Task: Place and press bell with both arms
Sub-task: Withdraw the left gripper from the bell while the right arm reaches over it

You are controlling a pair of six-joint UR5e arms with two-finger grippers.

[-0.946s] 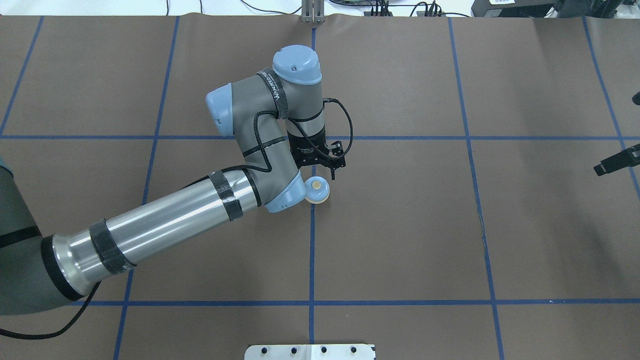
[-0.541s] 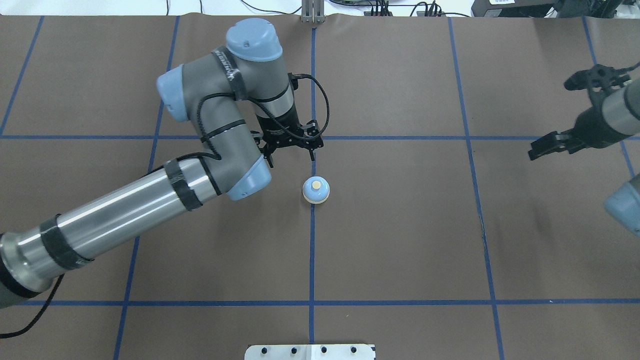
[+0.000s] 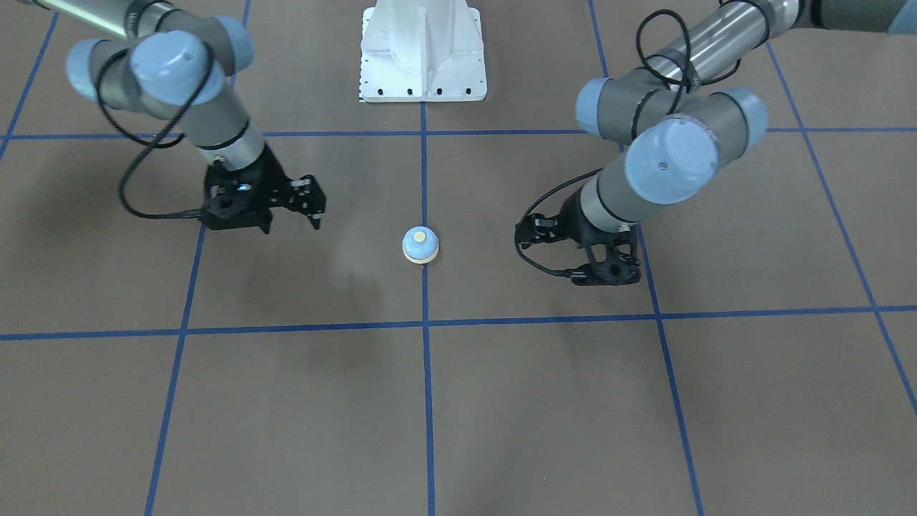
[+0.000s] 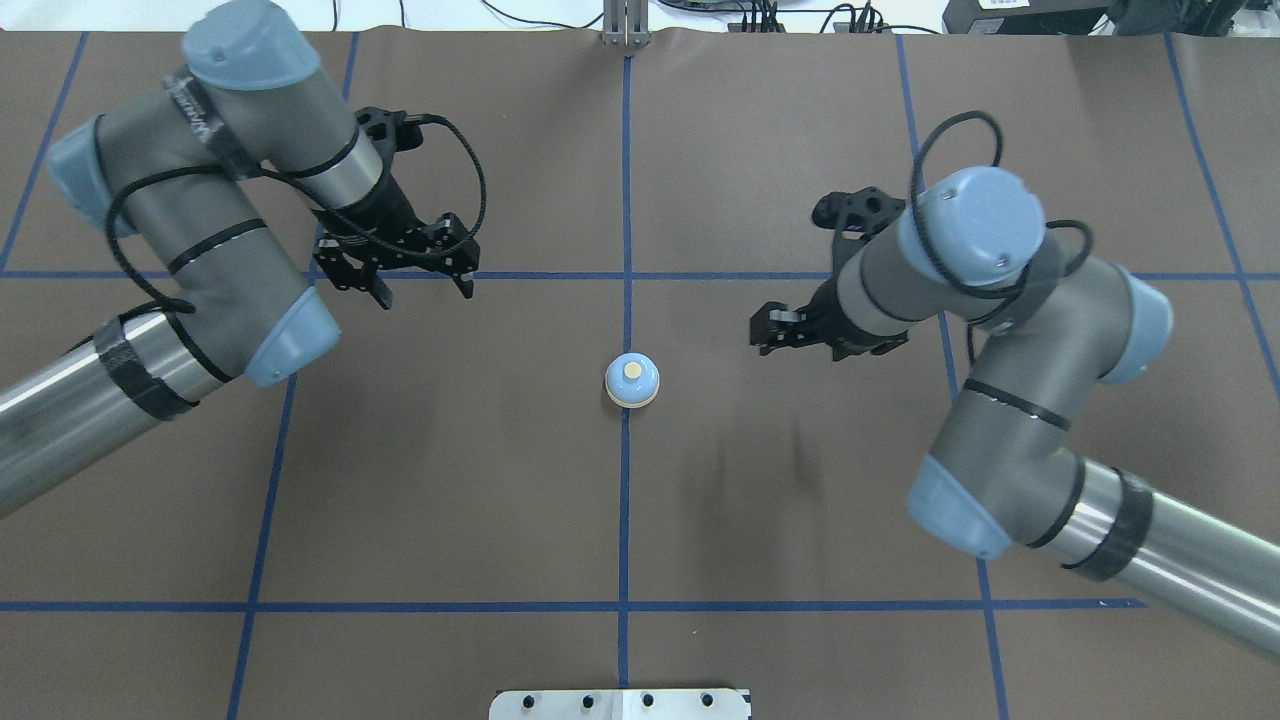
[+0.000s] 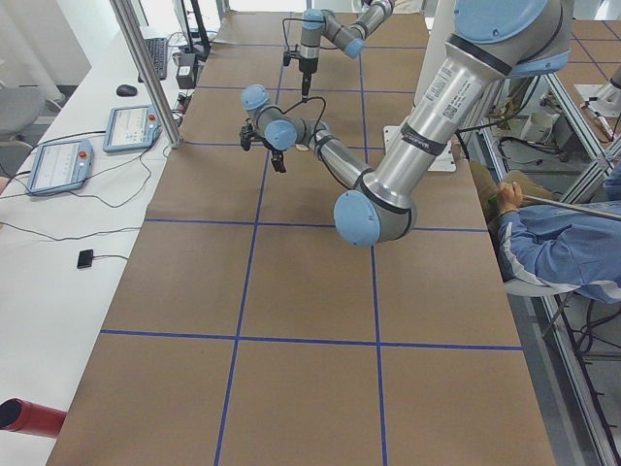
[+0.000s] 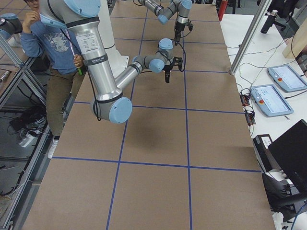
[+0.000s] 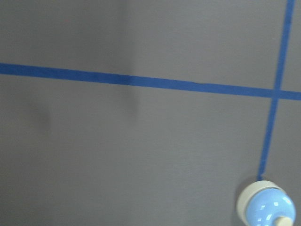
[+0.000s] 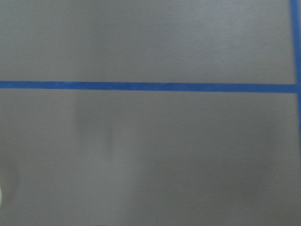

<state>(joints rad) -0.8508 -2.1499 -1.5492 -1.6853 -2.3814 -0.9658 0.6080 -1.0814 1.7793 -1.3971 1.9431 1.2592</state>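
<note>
The light-blue bell with its cream button stands alone on the brown mat, on the centre blue tape line. It also shows in the front view and at the lower right of the left wrist view. My left gripper is open and empty, off to the bell's back left; in the front view it is to the right of the bell. My right gripper is open and empty, a short way right of the bell, left of it in the front view. Neither gripper touches the bell.
The white bolted pedestal stands at the robot's side of the table; its edge shows in the overhead view. Blue tape lines grid the mat. A person sits beside the table, and control tablets lie on a side bench.
My left arm has drawn back from the bell toward the far left, gripper open. My right arm has swung in from the right edge toward the bell. The bell has not moved.
</note>
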